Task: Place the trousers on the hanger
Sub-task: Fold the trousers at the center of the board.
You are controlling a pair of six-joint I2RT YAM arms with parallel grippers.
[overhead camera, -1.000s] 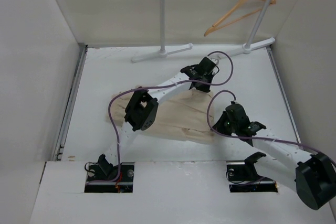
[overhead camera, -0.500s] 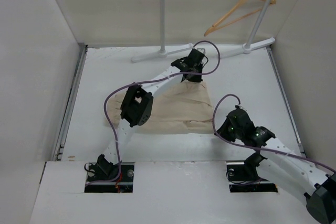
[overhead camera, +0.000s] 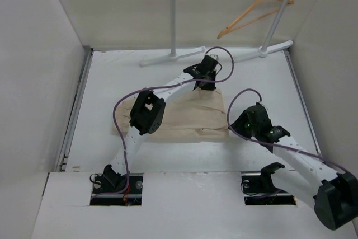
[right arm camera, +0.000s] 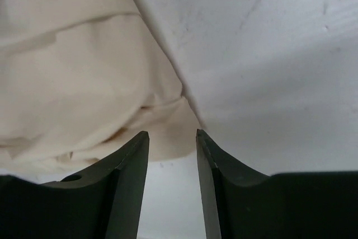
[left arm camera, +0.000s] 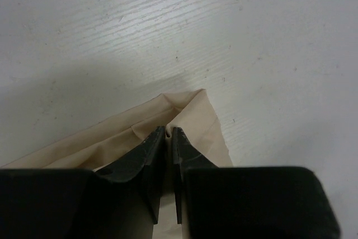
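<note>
Trousers (overhead camera: 190,118) lie folded flat mid-worktop (overhead camera: 100,93), between the two arms. Hanger (overhead camera: 246,12) hangs on the white rack (overhead camera: 173,20) at the far right, well apart from the cloth. Left tool (left arm camera: 169,132) is pressed together, pinching the trousers' far right corner. Right tool (right arm camera: 172,134) is spread with nothing between the jaws, just beside the near right corner.

Step looks like getting a second hold before lifting. To do it well: slide the right tool onto the cloth edge so the jaws straddle all layers, then close fully. Keep the left pinch firm. Raise both ends level so the fold doesn't slip open.
</note>
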